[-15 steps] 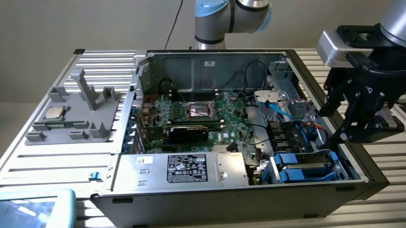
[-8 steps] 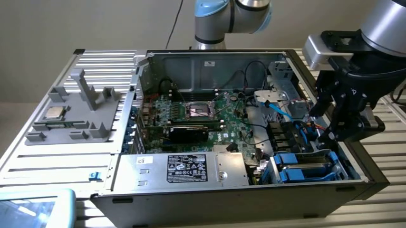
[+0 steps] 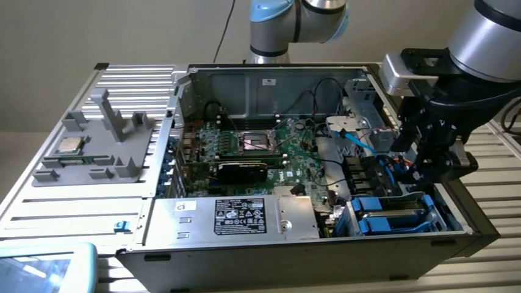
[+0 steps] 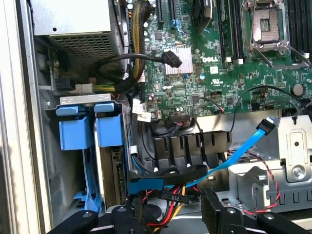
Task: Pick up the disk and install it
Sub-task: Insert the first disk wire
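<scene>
Hanging where is the gripper (image 3: 431, 177), and how are its jaws standing? — Student

It is hanging over the open computer case (image 3: 244, 73), above the drive corner at the exterior view's right. The jaws are standing wide apart and gripping nothing. In the wrist view the two black fingers (image 4: 217, 212) are framing a tangle of red, yellow and black wires (image 4: 165, 204). — Instructor

And the disk (image 3: 389, 215): where is it lying relative to the gripper? — Student

It is sitting below the gripper, seated in the bay at the case's near corner, with its silver-grey body showing inside the blue carrier. It is lying apart from the fingers. In the wrist view, two blue carrier tabs (image 4: 109, 130) are standing side by side in that bay, close to the case wall. — Instructor

How is the arm posing? — Student

The arm (image 3: 488, 30) is reaching in from the exterior view's upper right, its wrist pointing the gripper downward into the case. Beyond the gripper, a light-blue cable (image 4: 239, 151) is running beside the motherboard (image 3: 260, 143). The silver box with a black label (image 3: 236, 217) is sitting at the case's near edge. A grey fixture (image 3: 97, 146) carrying a processor chip (image 3: 69, 144) is resting at the exterior view's left. — Instructor
</scene>
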Motion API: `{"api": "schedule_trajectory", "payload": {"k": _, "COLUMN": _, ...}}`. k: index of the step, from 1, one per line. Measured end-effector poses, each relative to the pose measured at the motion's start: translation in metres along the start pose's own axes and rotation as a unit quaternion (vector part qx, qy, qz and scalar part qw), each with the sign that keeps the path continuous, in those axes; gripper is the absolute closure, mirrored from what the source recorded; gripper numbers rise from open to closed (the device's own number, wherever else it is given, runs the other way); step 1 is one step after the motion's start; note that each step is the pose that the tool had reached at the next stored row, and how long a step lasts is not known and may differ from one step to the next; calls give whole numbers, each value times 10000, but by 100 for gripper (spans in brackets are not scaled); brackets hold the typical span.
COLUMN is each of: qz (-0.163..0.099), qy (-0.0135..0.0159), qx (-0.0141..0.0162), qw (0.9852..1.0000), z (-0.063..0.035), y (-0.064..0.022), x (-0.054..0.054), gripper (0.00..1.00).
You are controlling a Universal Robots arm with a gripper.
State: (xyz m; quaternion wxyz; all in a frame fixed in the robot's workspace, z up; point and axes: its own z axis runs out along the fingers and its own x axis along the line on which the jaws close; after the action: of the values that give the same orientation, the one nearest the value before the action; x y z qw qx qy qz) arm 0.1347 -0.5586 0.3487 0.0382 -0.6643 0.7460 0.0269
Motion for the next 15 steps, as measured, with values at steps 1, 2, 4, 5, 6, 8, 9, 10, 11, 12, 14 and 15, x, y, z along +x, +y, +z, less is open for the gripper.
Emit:
{"api": "schedule_trajectory", "payload": {"k": 1, "qz": 16, "qy": 1, "qx": 2, "qw": 10000, "z": 6, "y": 1, "x": -7, "gripper": 40}}
{"api": "schedule_trajectory", "payload": {"k": 2, "qz": 29, "qy": 0, "qx": 3, "qw": 10000, "z": 11, "y": 2, "x": -13, "gripper": 40}}
{"api": "schedule_trajectory", "payload": {"k": 4, "qz": 53, "qy": 0, "qx": 5, "qw": 10000, "z": 19, "y": 3, "x": -26, "gripper": 42}}
{"api": "schedule_trajectory", "payload": {"k": 5, "qz": 64, "qy": 0, "qx": 6, "qw": 10000, "z": 24, "y": 4, "x": -30, "gripper": 49}}
{"api": "schedule_trajectory", "payload": {"k": 6, "qz": 76, "qy": 0, "qx": 7, "qw": 10000, "z": 29, "y": 3, "x": -32, "gripper": 55}}
{"api": "schedule_trajectory", "payload": {"k": 8, "qz": 96, "qy": 0, "qx": 9, "qw": 10000, "z": 36, "y": 3, "x": -35, "gripper": 61}}
{"api": "schedule_trajectory", "payload": {"k": 9, "qz": 105, "qy": 1, "qx": 10, "qw": 9999, "z": 36, "y": 0, "x": -37, "gripper": 63}}
{"api": "schedule_trajectory", "payload": {"k": 10, "qz": 112, "qy": 2, "qx": 11, "qw": 9999, "z": 36, "y": 1, "x": -44, "gripper": 63}}
{"api": "schedule_trajectory", "payload": {"k": 11, "qz": 118, "qy": 2, "qx": 12, "qw": 9999, "z": 37, "y": 2, "x": -55, "gripper": 63}}
{"api": "schedule_trajectory", "payload": {"k": 12, "qz": 121, "qy": 6, "qx": 13, "qw": 9999, "z": 36, "y": 2, "x": -63, "gripper": 63}}
{"api": "schedule_trajectory", "payload": {"k": 14, "qz": 121, "qy": 35, "qx": 17, "qw": 9999, "z": 25, "y": 5, "x": -80, "gripper": 63}}
{"api": "schedule_trajectory", "payload": {"k": 15, "qz": 120, "qy": 54, "qx": 19, "qw": 9999, "z": 26, "y": 9, "x": -88, "gripper": 63}}
